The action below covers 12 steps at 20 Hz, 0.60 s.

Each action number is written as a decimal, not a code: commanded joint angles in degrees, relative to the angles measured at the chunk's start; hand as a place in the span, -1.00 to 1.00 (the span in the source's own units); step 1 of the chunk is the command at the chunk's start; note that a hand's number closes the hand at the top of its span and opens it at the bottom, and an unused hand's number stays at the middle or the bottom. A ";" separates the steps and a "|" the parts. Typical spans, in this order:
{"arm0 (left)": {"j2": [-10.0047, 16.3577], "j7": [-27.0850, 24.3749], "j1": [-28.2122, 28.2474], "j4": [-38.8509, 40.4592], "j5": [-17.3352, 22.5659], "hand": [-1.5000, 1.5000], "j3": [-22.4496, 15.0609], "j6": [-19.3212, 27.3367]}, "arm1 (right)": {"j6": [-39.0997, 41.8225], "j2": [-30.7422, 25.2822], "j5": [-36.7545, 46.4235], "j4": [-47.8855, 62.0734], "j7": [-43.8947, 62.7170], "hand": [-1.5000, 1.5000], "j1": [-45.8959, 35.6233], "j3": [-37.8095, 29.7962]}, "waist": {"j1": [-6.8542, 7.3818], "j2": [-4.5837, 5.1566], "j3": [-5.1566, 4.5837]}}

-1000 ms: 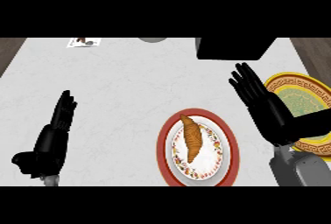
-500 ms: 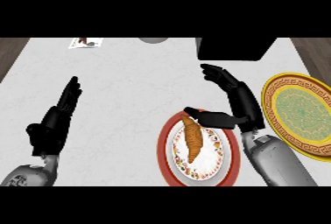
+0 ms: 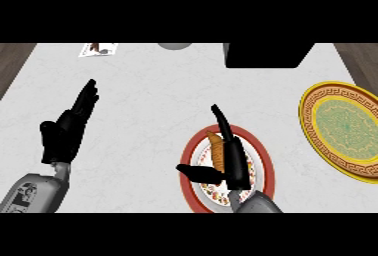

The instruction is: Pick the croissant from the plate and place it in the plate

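as croissant (image 3: pixel 215 150) lies on red plate (image 3: pixel 269 170), right hand (image 3: pixel 236 172) fingers (image 3: pixel 222 124) straight, wide open, along its right side.

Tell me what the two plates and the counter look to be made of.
Red-rimmed plate: probably glazed ceramic, smooth with a printed patterned band. Yellow plate: likely glazed ceramic too, judging by its ornate painted pattern. Counter: looks like marble or stone, white with faint grey veining.
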 commanded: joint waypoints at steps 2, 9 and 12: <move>-1.32 -1.69 -1.18 3.76 -1.38 0.00 1.31 0.08 | -6.74 -3.03 12.29 -5.12 8.18 -1.00 0.80 2.35 | -0.75 -0.23 0.01; -1.59 0.31 -3.55 4.34 -1.12 0.00 1.97 -1.33 | 11.61 -17.18 16.74 -19.76 31.94 -1.00 -0.17 1.66 | -1.48 -0.51 -0.12; -1.52 1.99 -2.82 2.42 -1.85 0.00 1.22 -0.83 | 20.19 -19.25 15.35 -21.24 42.02 -1.00 -2.55 2.08 | -0.62 -0.54 -0.09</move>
